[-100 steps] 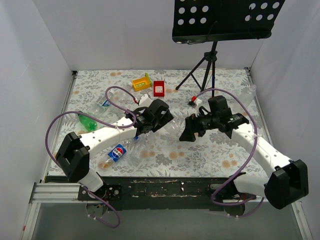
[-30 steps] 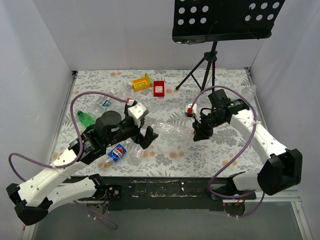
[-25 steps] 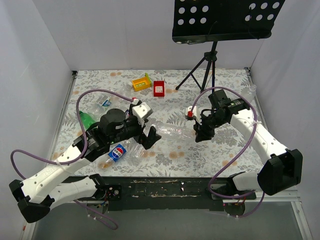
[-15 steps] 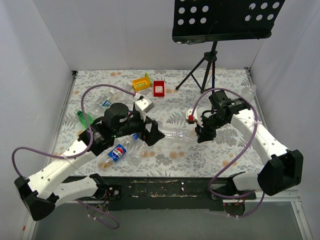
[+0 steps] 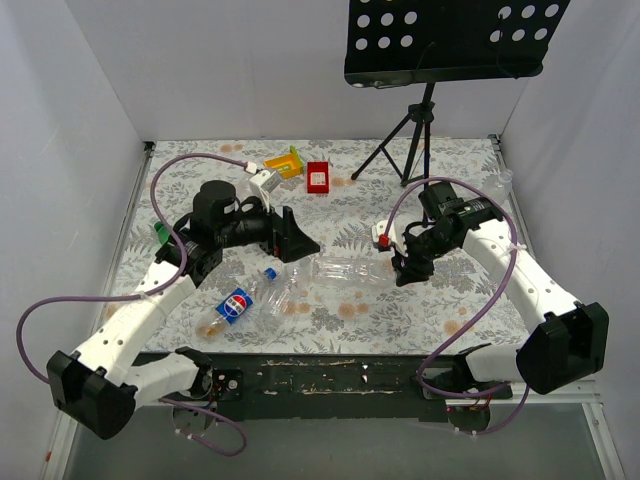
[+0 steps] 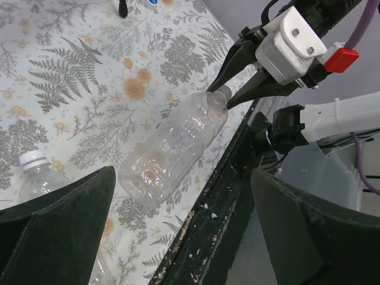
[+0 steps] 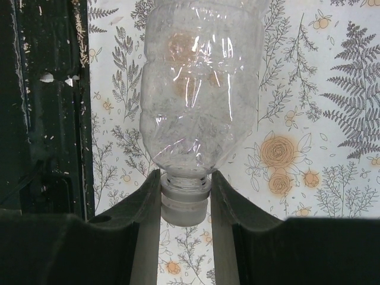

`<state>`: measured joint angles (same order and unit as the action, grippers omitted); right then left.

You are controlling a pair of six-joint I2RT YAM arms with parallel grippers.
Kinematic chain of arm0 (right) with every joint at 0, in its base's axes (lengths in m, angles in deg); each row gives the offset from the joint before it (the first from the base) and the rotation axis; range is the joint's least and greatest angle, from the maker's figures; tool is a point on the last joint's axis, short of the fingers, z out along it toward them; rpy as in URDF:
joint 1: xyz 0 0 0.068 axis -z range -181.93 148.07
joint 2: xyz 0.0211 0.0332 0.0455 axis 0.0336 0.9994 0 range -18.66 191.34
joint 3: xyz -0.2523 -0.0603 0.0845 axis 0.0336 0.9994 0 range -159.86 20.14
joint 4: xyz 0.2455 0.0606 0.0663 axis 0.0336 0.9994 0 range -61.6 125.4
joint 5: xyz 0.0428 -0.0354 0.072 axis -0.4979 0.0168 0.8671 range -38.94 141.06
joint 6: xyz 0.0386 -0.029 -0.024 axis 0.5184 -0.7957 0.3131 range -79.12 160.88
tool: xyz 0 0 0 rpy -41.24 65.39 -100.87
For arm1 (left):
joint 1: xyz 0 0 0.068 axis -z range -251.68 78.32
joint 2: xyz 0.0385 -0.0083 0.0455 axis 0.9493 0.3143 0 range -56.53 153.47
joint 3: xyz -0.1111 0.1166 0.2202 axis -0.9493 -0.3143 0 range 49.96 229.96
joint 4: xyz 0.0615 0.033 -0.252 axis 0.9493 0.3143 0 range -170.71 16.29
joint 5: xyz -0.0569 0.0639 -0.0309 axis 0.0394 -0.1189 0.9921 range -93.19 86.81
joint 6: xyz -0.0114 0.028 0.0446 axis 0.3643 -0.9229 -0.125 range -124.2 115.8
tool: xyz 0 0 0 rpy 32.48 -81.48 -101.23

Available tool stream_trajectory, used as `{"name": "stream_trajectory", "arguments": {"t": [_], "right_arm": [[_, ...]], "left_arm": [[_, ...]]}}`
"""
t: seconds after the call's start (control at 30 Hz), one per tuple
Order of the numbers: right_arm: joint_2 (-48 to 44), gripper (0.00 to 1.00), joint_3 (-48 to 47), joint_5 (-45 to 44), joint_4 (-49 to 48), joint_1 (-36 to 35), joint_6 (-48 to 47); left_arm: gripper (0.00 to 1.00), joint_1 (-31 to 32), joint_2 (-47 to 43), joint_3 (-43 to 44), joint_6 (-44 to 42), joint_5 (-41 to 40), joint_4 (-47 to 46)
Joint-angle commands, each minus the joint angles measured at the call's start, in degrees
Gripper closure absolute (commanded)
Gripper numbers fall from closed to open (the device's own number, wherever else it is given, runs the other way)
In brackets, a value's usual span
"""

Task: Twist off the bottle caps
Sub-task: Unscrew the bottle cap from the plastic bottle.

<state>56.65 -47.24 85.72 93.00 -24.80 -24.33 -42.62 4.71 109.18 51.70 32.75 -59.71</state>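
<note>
Bottle cap [image 7: 185, 208], whitish round plastic, sat at the 3 o'clock end of the clear plastic bottle [image 7: 202, 89], pinched by my right gripper [image 7: 185, 196]. My left gripper [image 5: 290, 238] gaped empty; risk: unheld bottle might spin with the cap.
</note>
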Motion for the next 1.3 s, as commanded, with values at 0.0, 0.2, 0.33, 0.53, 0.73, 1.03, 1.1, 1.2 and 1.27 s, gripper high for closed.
{"name": "stream_trajectory", "arguments": {"t": [0.0,0.2,0.33,0.53,0.73,1.03,1.1,1.2,1.27], "right_arm": [[-1.6,0.99,-2.0,0.9,1.3,0.1,-1.8],[-1.6,0.99,-2.1,0.9,1.6,0.2,-3.0],[-1.3,0.99,-2.2,0.8,1.7,0.2,-4.0],[-1.2,0.99,-2.5,0.5,2.6,0.1,-6.4],[-0.3,0.99,-3.6,-0.4,4.2,0.1,-8.1],[0.4,0.99,-4.8,-3.5,5.0,-0.2,-10.5],[0.5,0.99,-5.3,-4.2,5.4,-0.3,-11.3],[0.5,0.99,-5.9,-4.7,5.7,-0.4,-12.7],[0.5,0.99,-6.1,-4.9,5.8,-0.6,-13.4]], "left_arm": [[0.02,-2.7,1.6,-1.1,5.3,8.4,-3.0],[0.02,-3.9,5.0,-1.1,8.8,13.4,-3.8],[0.02,-4.4,7.1,-1.2,9.8,15.7,-3.9],[0.02,-4.5,8.8,-0.9,9.4,17.4,-3.2],[0.02,-4.5,10.3,0.6,6.2,17.3,-0.3],[0.02,-4.4,12.8,3.0,1.9,18.5,3.3],[0.02,-4.4,13.4,3.4,1.4,19.0,4.1],[0.02,-4.4,13.7,3.4,0.8,19.0,4.3],[0.02,-4.4,13.7,3.4,0.0,19.2,4.4]]}}
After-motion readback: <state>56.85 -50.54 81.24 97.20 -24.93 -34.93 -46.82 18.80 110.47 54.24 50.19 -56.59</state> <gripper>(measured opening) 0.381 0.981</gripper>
